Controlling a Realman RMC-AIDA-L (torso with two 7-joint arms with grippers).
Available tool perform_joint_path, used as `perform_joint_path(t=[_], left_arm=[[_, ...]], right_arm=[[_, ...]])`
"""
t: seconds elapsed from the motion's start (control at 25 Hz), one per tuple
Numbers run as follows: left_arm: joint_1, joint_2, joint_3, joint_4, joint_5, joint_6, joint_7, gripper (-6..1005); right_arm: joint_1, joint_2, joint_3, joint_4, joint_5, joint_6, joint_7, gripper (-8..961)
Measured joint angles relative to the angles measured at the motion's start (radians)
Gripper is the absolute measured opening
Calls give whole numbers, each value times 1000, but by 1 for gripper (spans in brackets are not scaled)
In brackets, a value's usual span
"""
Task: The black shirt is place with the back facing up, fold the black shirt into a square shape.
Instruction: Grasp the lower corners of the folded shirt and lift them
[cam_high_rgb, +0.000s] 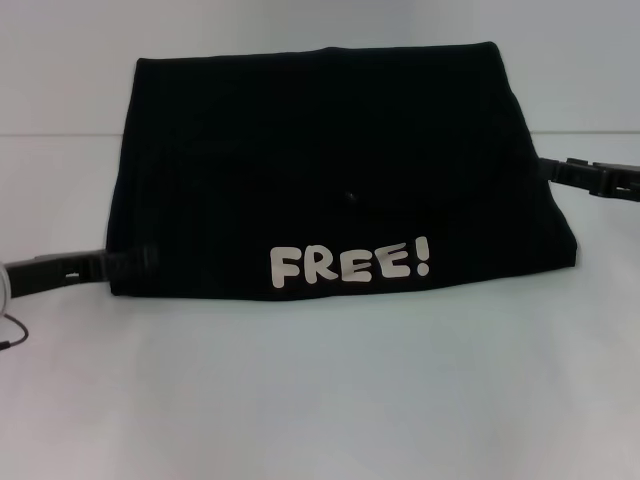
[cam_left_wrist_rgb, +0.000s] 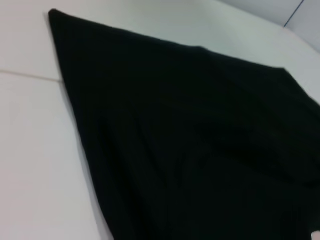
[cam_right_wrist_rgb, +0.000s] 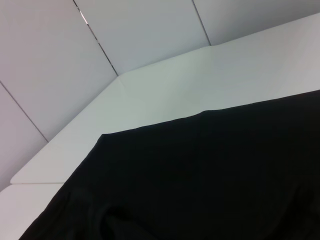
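Note:
The black shirt (cam_high_rgb: 340, 170) lies folded into a wide trapezoid on the white table (cam_high_rgb: 320, 390), with white "FREE!" lettering (cam_high_rgb: 350, 264) along its near edge. My left gripper (cam_high_rgb: 138, 260) reaches in low from the left, and its tip overlaps the shirt's near-left corner. My right gripper (cam_high_rgb: 546, 170) comes in from the right and meets the shirt's right edge about halfway up. The left wrist view is mostly black shirt (cam_left_wrist_rgb: 200, 140) fabric with slight creases. In the right wrist view, black shirt (cam_right_wrist_rgb: 210, 175) fabric fills the lower part, with bare table beyond it.
A table seam (cam_high_rgb: 60, 135) runs behind the shirt on the left. A thin cable (cam_high_rgb: 12, 330) hangs near the left arm at the frame edge. Pale wall panels (cam_right_wrist_rgb: 125, 35) rise behind the table's far edge.

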Motion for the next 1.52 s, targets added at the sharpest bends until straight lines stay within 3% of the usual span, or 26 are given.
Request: perform_joint_path(t=[1.08,1.36,1.52], left_arm=[[-10,-5,60,-10,78,-19,53,848],[-10,-3,58,-10,81,-22,54,567],[-12,-2,60,-8,81,-22,53,385]], right_arm=[[-5,4,-1,5,-4,16,0,625],[-7,-3,-17,3,-10,17,1,625],[-7,-15,-83,0,-39,50,46,625]])
